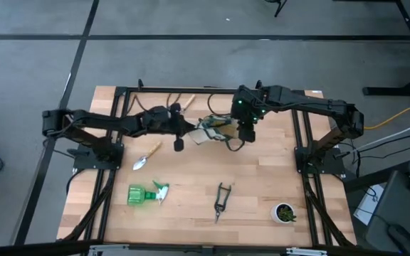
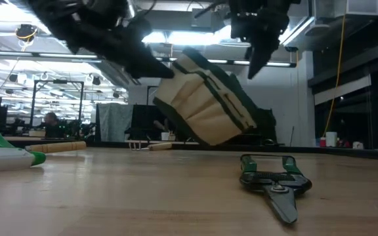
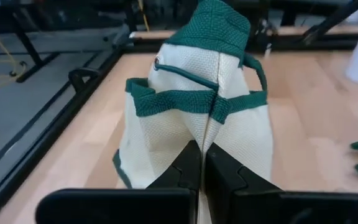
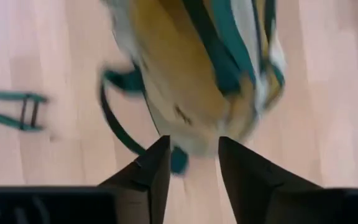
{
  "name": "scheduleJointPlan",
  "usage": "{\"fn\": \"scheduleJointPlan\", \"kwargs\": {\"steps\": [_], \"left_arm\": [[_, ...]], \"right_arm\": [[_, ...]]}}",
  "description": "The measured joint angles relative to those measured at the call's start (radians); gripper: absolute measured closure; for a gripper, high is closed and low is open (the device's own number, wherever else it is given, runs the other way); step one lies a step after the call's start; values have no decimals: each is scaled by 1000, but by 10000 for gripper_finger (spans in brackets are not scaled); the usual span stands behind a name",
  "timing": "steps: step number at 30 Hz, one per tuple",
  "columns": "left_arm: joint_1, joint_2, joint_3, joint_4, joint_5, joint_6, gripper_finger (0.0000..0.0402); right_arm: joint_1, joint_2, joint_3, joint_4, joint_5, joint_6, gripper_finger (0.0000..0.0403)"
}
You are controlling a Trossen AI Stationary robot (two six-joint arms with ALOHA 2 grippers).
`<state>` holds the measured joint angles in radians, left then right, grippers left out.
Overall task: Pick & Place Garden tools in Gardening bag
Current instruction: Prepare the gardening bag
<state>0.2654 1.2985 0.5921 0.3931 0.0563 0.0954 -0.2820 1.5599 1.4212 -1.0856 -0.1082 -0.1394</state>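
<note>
The gardening bag (image 1: 216,128), cream canvas with dark green trim, is held tilted in the air over the middle of the table's far half (image 2: 205,101). My left gripper (image 3: 202,163) reaches in from the table's left and is shut on its canvas. My right gripper (image 4: 191,152) hangs open just above the bag's right end (image 2: 258,56), fingers pointing down; the bag and a green handle loop (image 4: 120,134) show below them. The trowel (image 1: 146,155), green spray bottle (image 1: 148,193) and green-handled shears (image 1: 221,201) lie flat on the table. The rake (image 1: 182,102) lies at the far edge. My left gripper pinches a fold of the bag's cream side wall (image 3: 194,134), just below the green trim band, between its two shut fingers. The fingers come nearly level from the table's left, slanting a little down. The bag leans over, its lower end (image 2: 209,139) down near the table.
A small white pot with a green plant (image 1: 285,212) stands at the near right corner. Black frame rails (image 1: 301,142) run along the table's left, right and far sides. Bare wood lies between the bag and the tools near the front edge.
</note>
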Motion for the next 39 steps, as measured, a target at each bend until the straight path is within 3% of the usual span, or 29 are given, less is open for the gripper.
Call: {"fn": "scheduleJointPlan", "kwargs": {"steps": [3, 7, 14, 22, 31, 39], "left_arm": [[22, -70, -71, 56, 0, -18, 399], [44, -170, -168, 126, 27, -52, 399], [65, -242, -301, 371, 54, -139, 399], [64, -243, -307, 392, 78, -226, 399], [49, -222, -307, 256, 93, -328, 381], [-43, -118, -307, 359, 76, -303, 329]], "right_arm": [[-14, -24, -35, -31, 0, 4, 259], [-36, -82, -191, 61, 1, 33, 259], [-43, -141, -511, 632, 3, 73, 259], [-42, -139, -682, 1177, 12, 72, 259], [-30, -139, -682, 1296, -137, 53, 259], [-12, -139, -682, 1232, -140, 46, 259]]}}
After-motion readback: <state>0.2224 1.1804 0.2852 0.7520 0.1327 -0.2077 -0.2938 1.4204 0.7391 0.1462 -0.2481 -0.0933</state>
